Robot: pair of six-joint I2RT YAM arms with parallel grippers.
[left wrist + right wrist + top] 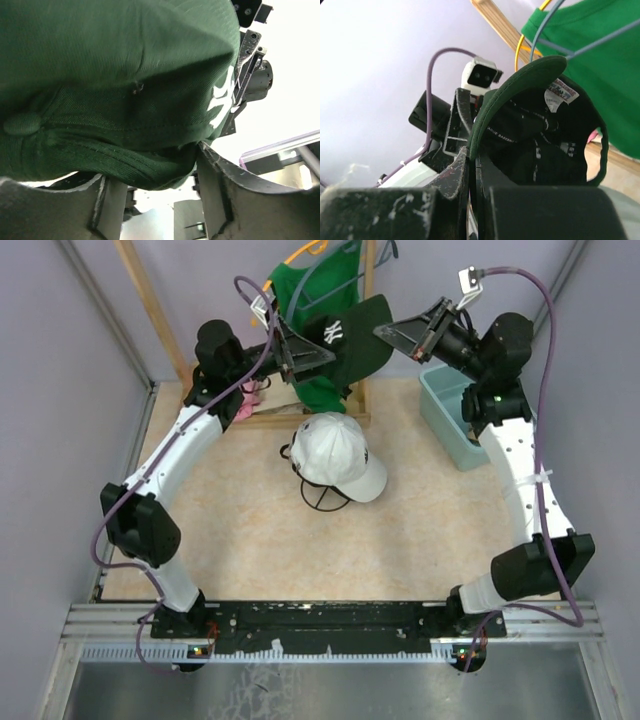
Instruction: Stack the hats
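A dark green cap with a white emblem [345, 340] hangs in the air at the back, between both grippers. My right gripper [392, 335] is shut on its brim; in the right wrist view the brim edge [492, 107] runs down between the closed fingers [476, 165]. My left gripper [305, 358] is at the cap's crown. In the left wrist view the crown [125, 75] lies over the spread fingers [155, 200], jaws apart. A white cap [335, 455] sits mid-table on a black wire stand [322, 498]. The tan cap is not in view.
A green shirt [310, 290] on an orange hanger [290, 260] hangs from a wooden rack [150, 310] behind the held cap. A pink cloth [248, 400] lies at the rack's foot. A teal bin [450, 415] stands at the right.
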